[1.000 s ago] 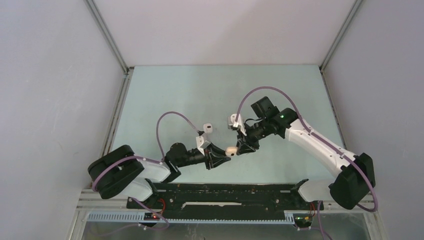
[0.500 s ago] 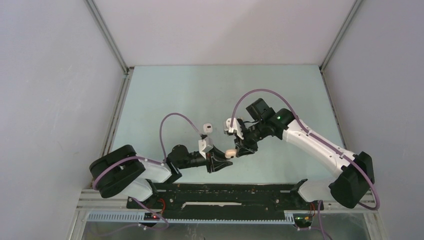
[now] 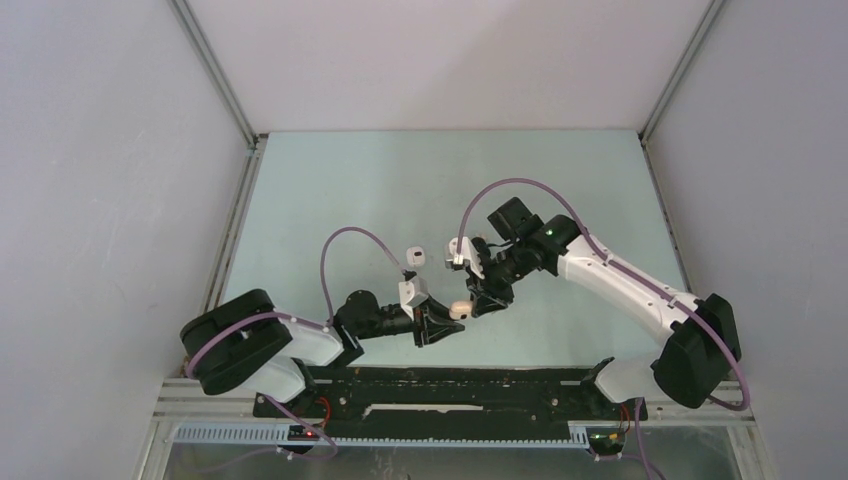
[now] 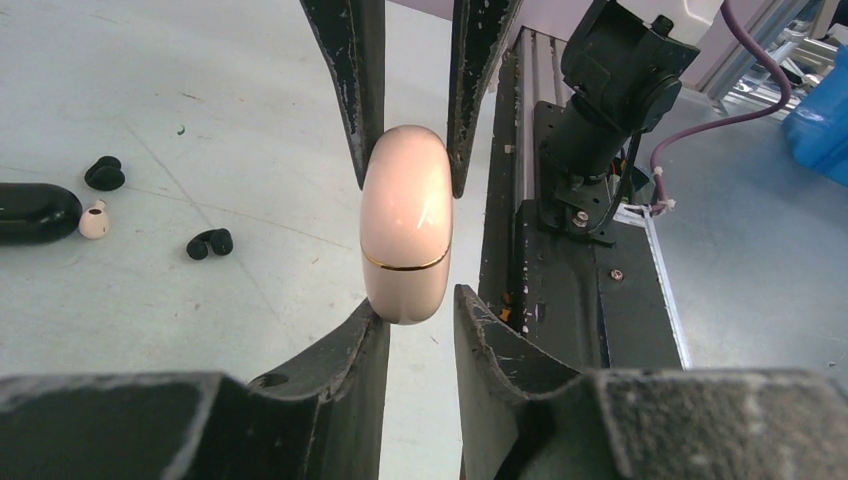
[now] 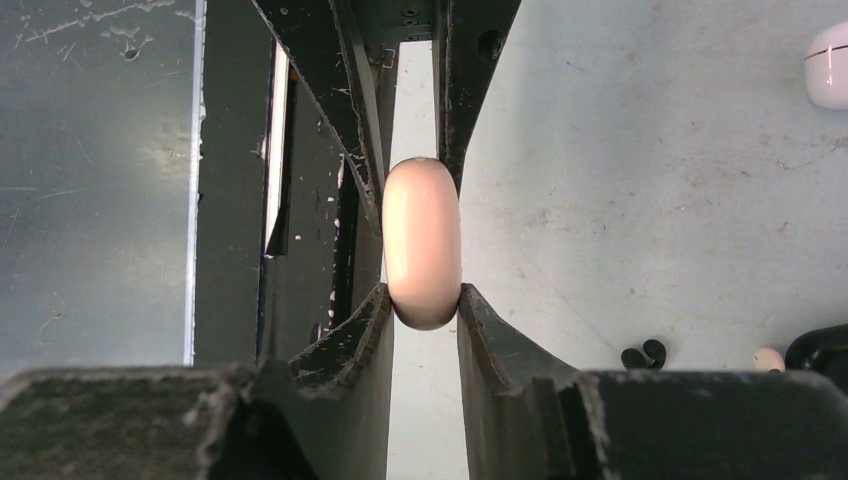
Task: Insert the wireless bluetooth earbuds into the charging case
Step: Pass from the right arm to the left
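Note:
A closed pale pink charging case with a gold seam is held above the table. My right gripper is shut on one end of it. The other end sits between the tips of my left gripper, touching one finger with a thin gap to the other. In the top view the case lies between the left gripper and right gripper. Two black earbuds and a small beige earbud lie loose on the table. The black pair also shows in the right wrist view.
A black case lies beside the beige bud. A white case stands on the table behind the grippers and also shows in the right wrist view. The black base rail runs along the near edge.
My right gripper has barely moved the pink case. The case's free end sits between the left fingertips.

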